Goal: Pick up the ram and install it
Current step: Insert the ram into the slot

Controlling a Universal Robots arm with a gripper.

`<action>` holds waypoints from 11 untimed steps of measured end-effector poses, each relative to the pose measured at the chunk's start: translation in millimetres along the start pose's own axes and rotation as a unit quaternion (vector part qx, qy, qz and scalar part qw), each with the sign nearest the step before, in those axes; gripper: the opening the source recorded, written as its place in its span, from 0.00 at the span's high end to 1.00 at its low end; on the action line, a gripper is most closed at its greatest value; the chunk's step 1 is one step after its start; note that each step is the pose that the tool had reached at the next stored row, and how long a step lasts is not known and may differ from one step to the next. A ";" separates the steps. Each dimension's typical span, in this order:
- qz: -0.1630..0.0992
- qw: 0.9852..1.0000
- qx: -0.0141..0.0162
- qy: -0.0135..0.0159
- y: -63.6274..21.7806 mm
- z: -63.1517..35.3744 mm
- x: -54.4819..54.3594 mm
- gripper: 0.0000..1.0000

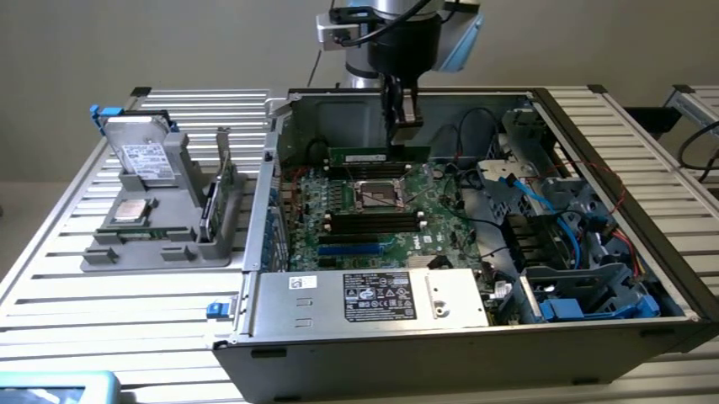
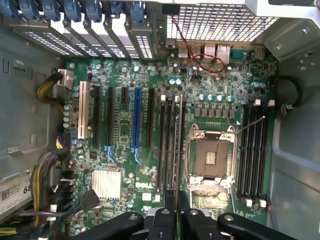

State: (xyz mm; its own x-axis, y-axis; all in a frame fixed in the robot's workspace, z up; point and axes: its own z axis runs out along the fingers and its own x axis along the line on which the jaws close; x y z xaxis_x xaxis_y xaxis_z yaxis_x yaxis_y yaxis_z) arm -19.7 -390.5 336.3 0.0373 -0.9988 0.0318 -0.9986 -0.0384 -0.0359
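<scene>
Box [image 1: 45, 389]: teal, at the nearest edge on the exterior view's left, cut off by the frame.
Surface [image 1: 67, 286]: pale slatted metal that carries the rest.
Case [image 1: 450, 362]: grey computer tower on its side, open side up, taking up the middle and the exterior view's right.
Cover [image 1: 382, 296]: metal plate with a white label, along the near inner edge of the case.
Cage [image 1: 584, 290]: grey bay with blue parts, in the near corner of the case on the exterior view's right; blue cables [image 1: 540, 198] run beyond it.
Rack [image 1: 124, 252]: grey holder on the surface, just beside the case on the exterior view's left. A drive [image 1: 144, 156] leans at its far end and a square chip [image 1: 130, 210] lies flat mid-rack.
Board [image 1: 439, 215]: green, flat on the case floor.
Slots [image 1: 371, 223]: black, side by side on the board, just nearer than the socket [image 1: 380, 195].
Socket: square metal frame, mid-board.
Ram [image 1: 365, 156]: green stick with a pale label, on its long edge, just beyond the socket and parallel to the slots, under the tool [image 1: 406, 119]. Whether it sits in a slot, I cannot tell.
Tool: pinching the ram by its top edge. In the wrist view the dark fingers [image 2: 162, 222] nearly meet, with the stick's thin edge between them.
Arm [image 1: 405, 38]: dark wrist coming straight down near the case's far wall.
</scene>
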 end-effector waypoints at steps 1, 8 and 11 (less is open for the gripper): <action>0.000 1.000 0.000 0.001 0.1 1.5 -0.2 0.87; 0.000 1.000 0.000 0.007 0.5 11.9 -1.0 0.87; 0.000 1.000 0.001 0.007 0.7 17.3 -1.4 0.87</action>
State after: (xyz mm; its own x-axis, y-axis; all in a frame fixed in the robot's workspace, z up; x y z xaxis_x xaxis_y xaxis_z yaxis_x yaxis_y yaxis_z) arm -19.8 -389.7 318.9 0.0371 -0.9982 0.0464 -0.9985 -0.0389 -0.0378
